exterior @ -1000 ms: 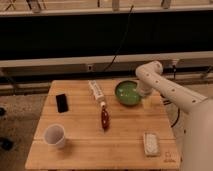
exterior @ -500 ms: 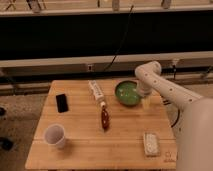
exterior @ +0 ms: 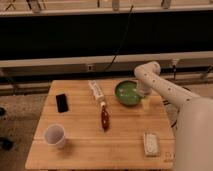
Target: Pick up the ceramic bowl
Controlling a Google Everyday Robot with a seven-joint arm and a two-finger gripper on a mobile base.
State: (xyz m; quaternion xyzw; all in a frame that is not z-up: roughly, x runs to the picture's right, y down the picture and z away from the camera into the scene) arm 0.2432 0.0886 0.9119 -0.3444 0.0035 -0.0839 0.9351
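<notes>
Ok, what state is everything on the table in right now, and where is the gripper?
ceramic bowl: upright, open side up, on the table, back right.
gripper: lowered at the bowl's right rim.
white cup: upright, front left.
black phone: lying flat, left side.
brown bottle: lying on its side, centre.
white tube: lying flat, behind the bottle.
white packet: lying flat, front right.

- A single camera looks down on the wooden table (exterior: 100, 150) from above its near edge, facing the dark wall (exterior: 75, 35) at 12 o'clock.
- It stands at middle distance; nearly the whole tabletop fits.
- The robot arm (exterior: 170, 92) enters from 4 o'clock; the gripper (exterior: 144, 99) sits at the 3 o'clock rim of the ceramic bowl (exterior: 127, 92).
</notes>
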